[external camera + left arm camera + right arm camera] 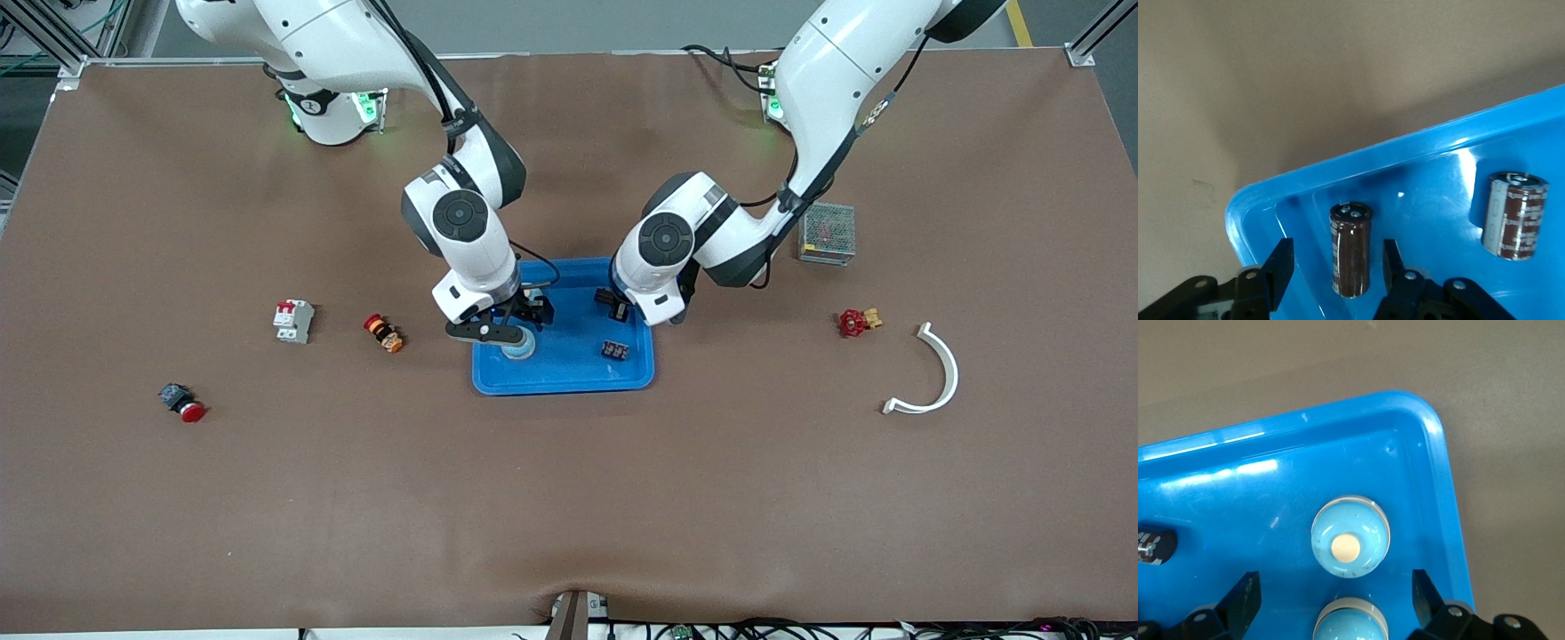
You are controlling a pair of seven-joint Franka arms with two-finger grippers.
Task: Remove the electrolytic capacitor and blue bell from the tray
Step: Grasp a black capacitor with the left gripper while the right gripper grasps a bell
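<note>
A blue tray [569,378] lies mid-table. My left gripper [615,307] is low in the tray's corner toward the left arm's end. It is open [1337,247], and a dark brown capacitor [1351,248] sits between its fingers with gaps on both sides. A second capacitor [1515,215] lies farther along the tray, also seen in the front view [614,350]. My right gripper [507,334] is open [1335,577] over the tray's end toward the right arm. A light blue bell [1350,621] sits between its fingers, untouched. Another bell [1350,536] sits just past it.
Toward the right arm's end lie a white breaker [292,320], a red-orange button [383,332] and a red push button [182,402]. Toward the left arm's end are a grey mesh box [826,233], a red valve [857,321] and a white curved strip [933,373].
</note>
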